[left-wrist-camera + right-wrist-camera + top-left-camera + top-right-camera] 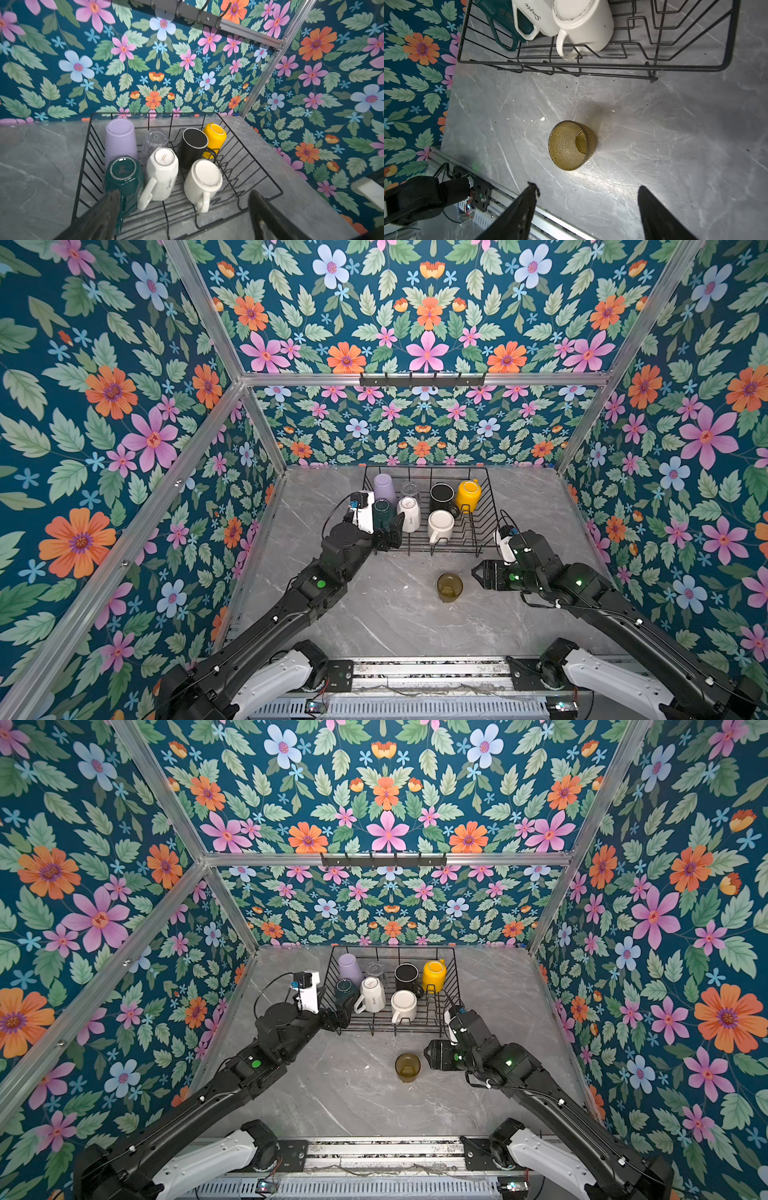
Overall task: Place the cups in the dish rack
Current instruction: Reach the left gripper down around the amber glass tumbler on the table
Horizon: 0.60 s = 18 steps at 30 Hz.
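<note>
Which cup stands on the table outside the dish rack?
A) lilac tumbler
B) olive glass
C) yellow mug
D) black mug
B: the olive glass stands upright on the table in front of the dish rack, facing the open right gripper; the other three sit inside the rack.

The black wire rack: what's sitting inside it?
Seven cups in the dish rack: lilac tumbler, clear glass, black mug, yellow mug, dark green mug, lettered white mug, plain white mug. Most stand base-up, so their insides are hidden. The olive glass stands outside.
</note>
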Tool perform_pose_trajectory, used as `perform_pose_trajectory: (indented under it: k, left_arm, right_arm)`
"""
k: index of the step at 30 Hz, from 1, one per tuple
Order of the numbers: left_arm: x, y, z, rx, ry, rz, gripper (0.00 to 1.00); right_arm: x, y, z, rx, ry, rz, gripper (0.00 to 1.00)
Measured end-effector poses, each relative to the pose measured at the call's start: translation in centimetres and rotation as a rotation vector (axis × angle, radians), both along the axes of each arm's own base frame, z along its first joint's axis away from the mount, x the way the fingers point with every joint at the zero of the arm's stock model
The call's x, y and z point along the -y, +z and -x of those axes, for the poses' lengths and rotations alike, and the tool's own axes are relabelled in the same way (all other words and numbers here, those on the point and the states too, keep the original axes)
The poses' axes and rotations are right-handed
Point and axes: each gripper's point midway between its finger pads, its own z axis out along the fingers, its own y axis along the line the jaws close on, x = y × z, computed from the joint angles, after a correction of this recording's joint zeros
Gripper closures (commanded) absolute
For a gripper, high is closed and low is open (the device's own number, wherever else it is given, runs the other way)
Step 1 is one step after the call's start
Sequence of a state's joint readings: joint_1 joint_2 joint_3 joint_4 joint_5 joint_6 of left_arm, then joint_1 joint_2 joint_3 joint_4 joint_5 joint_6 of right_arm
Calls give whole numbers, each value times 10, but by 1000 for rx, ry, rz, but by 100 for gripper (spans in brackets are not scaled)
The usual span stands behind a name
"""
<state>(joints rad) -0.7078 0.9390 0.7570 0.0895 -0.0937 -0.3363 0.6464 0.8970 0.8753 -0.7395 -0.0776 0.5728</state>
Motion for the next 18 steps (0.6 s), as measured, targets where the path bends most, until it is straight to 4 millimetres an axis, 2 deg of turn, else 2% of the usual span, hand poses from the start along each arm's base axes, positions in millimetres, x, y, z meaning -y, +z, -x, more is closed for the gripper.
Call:
perform_pose_trajectory:
  k: [6, 14, 18]
  left_arm:
    - [25, -35, 33, -260, -186, -4, 18]
    - [71, -96, 98, -562, -362, -145, 21]
    - [79, -117, 109, -624, -352, -228, 27]
  right_arm:
    - [2, -3, -2, 4, -9, 11, 17]
    - [2, -5, -8, 21, -25, 14, 11]
    - [6, -7, -12, 30, -45, 4, 9]
